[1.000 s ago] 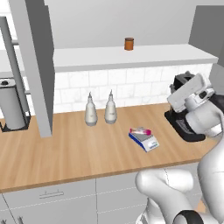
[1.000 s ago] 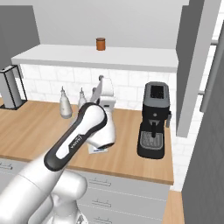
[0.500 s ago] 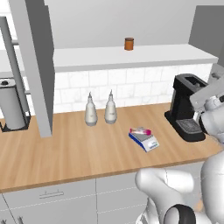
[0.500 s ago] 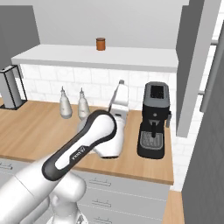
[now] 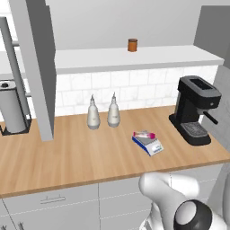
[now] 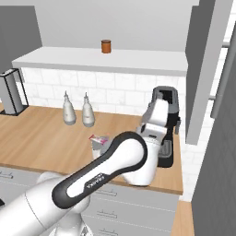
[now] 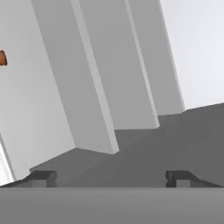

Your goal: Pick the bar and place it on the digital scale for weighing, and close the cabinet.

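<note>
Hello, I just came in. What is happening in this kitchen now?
The pink bar already lies on the digital scale on the wooden counter. The robot arm is raised to the right, its claw open and empty, facing the grey cabinet. A cabinet door stands open, so closing it remains to be done.

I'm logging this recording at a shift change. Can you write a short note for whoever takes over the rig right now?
Claw: open, holding nothing. In the hand view its fingertips stand wide apart, facing grey cabinet panels.
Bar: lies on the digital scale, on the wooden counter between the two bottles and the coffee machine.
Cabinet: the door stands open, edge-on, over the left of the counter in the left base view.
Done: bar placed on the scale.
Left: close the cabinet door. The arm is raised in front of the coffee machine in the right base view.
</note>
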